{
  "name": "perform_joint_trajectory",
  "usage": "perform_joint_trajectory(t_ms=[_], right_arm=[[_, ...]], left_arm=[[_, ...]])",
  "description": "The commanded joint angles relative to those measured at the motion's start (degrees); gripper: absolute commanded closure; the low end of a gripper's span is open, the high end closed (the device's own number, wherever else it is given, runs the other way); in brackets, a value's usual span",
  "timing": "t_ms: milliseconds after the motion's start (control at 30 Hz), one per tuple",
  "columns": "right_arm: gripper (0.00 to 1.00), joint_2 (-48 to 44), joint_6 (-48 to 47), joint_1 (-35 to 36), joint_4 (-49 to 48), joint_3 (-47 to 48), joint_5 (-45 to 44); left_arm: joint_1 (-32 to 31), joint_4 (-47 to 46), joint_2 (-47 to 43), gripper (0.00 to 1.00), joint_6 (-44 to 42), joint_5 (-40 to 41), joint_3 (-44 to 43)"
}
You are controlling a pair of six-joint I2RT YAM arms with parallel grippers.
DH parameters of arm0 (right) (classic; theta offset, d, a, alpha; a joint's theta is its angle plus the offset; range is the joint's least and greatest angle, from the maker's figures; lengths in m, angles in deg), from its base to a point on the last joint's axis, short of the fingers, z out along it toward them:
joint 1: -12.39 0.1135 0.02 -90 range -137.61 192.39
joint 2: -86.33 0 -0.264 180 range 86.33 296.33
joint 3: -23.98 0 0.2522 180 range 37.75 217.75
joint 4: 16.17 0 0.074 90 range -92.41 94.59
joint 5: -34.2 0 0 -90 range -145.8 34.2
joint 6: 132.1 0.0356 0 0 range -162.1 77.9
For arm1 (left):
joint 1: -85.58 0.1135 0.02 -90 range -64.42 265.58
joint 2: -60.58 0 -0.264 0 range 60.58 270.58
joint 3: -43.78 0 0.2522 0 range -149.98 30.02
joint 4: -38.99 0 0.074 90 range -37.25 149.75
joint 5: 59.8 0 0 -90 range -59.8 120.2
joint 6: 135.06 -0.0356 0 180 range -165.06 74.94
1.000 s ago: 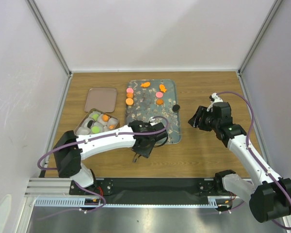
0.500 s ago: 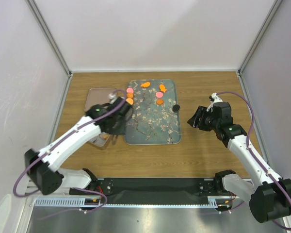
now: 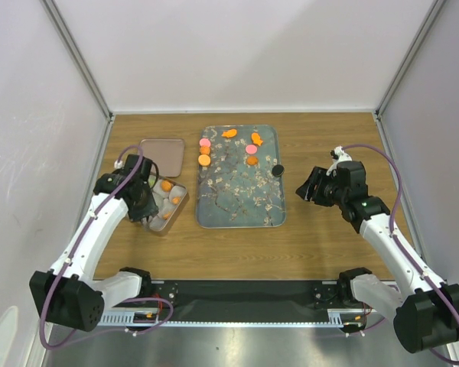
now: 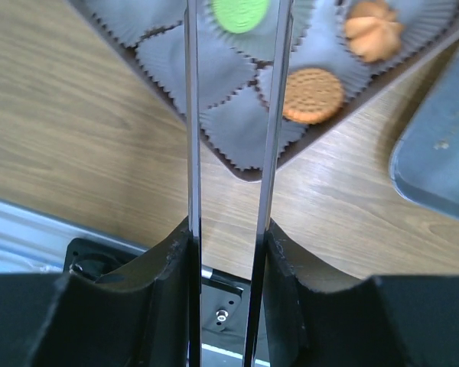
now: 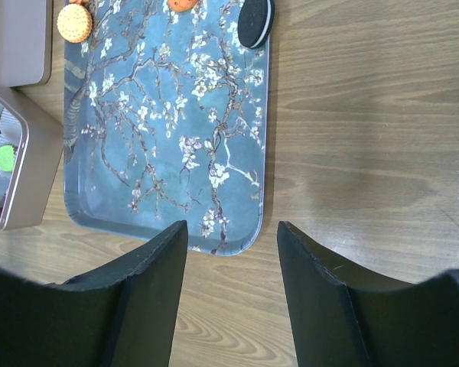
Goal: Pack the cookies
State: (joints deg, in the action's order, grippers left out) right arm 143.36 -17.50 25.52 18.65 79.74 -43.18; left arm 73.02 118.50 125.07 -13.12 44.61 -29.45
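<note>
Cookies (image 3: 252, 160) lie in two places. Eight of them sit on the far half of the blue floral tray (image 3: 241, 199): a column of one pink and two orange discs by its left edge, two orange fish shapes along the far edge, a pink and an orange disc right of centre, and a black disc (image 3: 277, 170) on the right rim. More are in the small metal tin (image 3: 168, 227), which stands on the table (image 3: 329, 138) just left of the tray, set at an angle. The left wrist view shows its pleated paper cups holding a green disc (image 4: 241, 14), a round brown biscuit (image 4: 312, 95) and an orange flower-shaped piece (image 4: 375, 27), with several cups bare. The tin's brownish lid (image 3: 162, 155) lies flat beyond it, near the tray's far left corner.

The left end effector (image 3: 145, 208) hangs over the tin's left part. Its two thin fingers (image 4: 191, 115) run parallel with a narrow gap; nothing is clamped along the stretch in view, and the green disc shows between them down in its cup, clear of the left finger. The fingertips run off the top of that view.

The right end effector (image 3: 304, 187) is over bare table right of the tray, near the black disc. Its jaws stand well apart with nothing between them, and its wrist view looks down on the tray's near right corner.
</note>
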Motion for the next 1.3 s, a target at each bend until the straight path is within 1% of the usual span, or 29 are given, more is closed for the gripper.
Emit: perform_joint_trajectory(t_ms=[0,67,200,400,600,767,1067,1267], right_arm=[[0.44,-1.31,0.1,0.06,-2.07,-0.16,0.74],[0.43,-1.4,0.1,0.15,-2.07,-0.25,0.82],[0.44,-1.58,0.1,0.23,-1.99,-0.25,0.65],[0.44,-1.66,0.1,0.32,-1.99,-0.25,0.47],[0.44,-1.58,0.1,0.41,-2.07,-0.25,0.47],[0.44,-1.49,0.1,0.32,-2.16,-0.25,0.3],[0.44,-1.58,0.1,0.41,-2.16,-0.25,0.39],[0.44,-1.58,0.1,0.41,-2.16,-0.34,0.39]], left_arm=[[2.88,-1.51,-1.91,0.62,-0.48,-1.67,0.75],[4.38,-1.25,-1.3,0.62,0.22,-1.5,1.36],[5.35,-0.81,-0.68,0.63,1.63,-0.62,2.15],[8.07,0.33,-1.38,0.62,2.77,-0.26,3.12],[9.48,1.12,-2.26,0.61,3.82,-0.53,4.35],[9.57,1.92,-2.78,0.63,4.44,-1.32,4.62],[9.57,2.8,-4.72,0.62,5.06,-2.64,4.88],[9.57,3.24,-5.69,0.6,5.59,-1.85,4.97]])
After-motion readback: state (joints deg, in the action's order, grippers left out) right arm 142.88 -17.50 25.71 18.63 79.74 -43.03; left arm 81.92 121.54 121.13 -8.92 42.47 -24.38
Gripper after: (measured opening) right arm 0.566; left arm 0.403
